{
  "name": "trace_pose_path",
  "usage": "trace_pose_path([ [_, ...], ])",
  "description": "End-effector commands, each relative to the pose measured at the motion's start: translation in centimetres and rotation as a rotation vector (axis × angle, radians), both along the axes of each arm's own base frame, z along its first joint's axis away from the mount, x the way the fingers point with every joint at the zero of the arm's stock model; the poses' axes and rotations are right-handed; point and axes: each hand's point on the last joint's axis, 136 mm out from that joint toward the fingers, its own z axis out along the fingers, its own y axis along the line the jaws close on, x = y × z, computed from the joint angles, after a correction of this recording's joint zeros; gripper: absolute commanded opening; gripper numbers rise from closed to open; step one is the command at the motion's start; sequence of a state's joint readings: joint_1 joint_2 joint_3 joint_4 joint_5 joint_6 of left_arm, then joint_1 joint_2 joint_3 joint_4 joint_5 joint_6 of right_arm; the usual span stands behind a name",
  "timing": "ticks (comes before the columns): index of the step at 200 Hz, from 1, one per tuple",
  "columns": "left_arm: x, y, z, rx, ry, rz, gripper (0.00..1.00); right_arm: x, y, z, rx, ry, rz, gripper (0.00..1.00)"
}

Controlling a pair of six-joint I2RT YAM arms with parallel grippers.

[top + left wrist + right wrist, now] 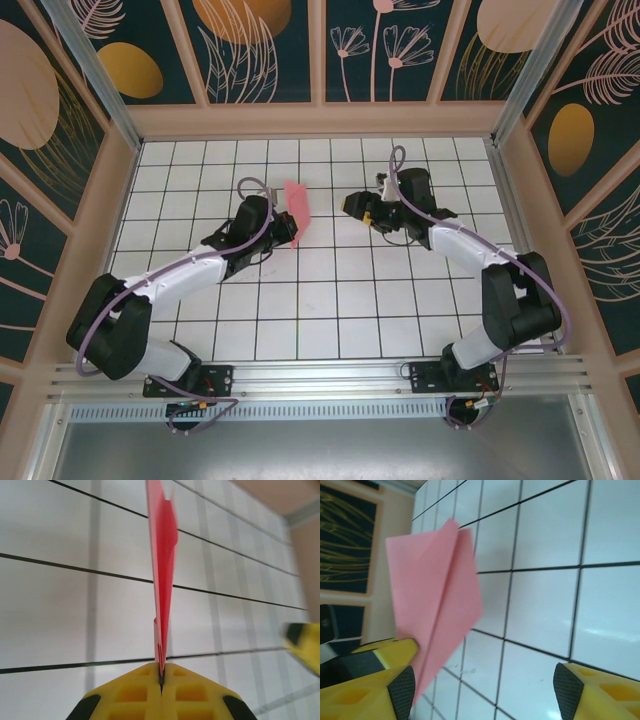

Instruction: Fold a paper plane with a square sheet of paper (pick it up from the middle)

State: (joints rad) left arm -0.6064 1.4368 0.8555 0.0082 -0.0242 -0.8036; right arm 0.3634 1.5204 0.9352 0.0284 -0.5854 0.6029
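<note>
The pink paper, folded into a pointed paper plane (297, 208) with a centre crease, hangs above the white grid table (330, 300) at the back middle. My left gripper (283, 228) is shut on its lower end. In the left wrist view the plane (163, 565) stands edge-on, rising straight up from the closed yellow fingertips of the left gripper (161, 674). My right gripper (352, 204) is open just to the right of the plane and apart from it. In the right wrist view the plane (437, 595) sits up and left of the wide-open right gripper (485, 687), which holds nothing.
Tan walls with leaf-patterned panels (320, 120) close in the table at the back and both sides. A yellow finger of the right gripper (303, 645) shows at the right edge of the left wrist view. Bare tiles lie in front of both grippers.
</note>
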Motion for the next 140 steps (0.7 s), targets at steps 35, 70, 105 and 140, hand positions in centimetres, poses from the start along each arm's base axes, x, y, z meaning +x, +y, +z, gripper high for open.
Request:
trace_pose_path([
  [35, -0.9, 8.4, -1.8, 0.765, 0.098, 0.248, 0.07, 0.1, -2.7, -2.7, -0.153, 0.011, -0.11, 0.77],
  [70, -0.4, 6.2, -4.5, 0.916, 0.143, 0.203, 0.1, 0.2, -3.7, -3.6, -0.183, 0.034, -0.161, 0.77],
  [105, 0.3, 0.9, -8.2, 0.754, 0.187, 0.075, 0.2, 0.0, -4.8, -4.4, -0.185, 0.064, -0.217, 0.77],
  [140, 0.9, -3.5, -9.2, 0.546, 0.196, -0.024, 0.39, -0.6, -5.4, -5.5, -0.184, 0.099, -0.239, 0.76],
])
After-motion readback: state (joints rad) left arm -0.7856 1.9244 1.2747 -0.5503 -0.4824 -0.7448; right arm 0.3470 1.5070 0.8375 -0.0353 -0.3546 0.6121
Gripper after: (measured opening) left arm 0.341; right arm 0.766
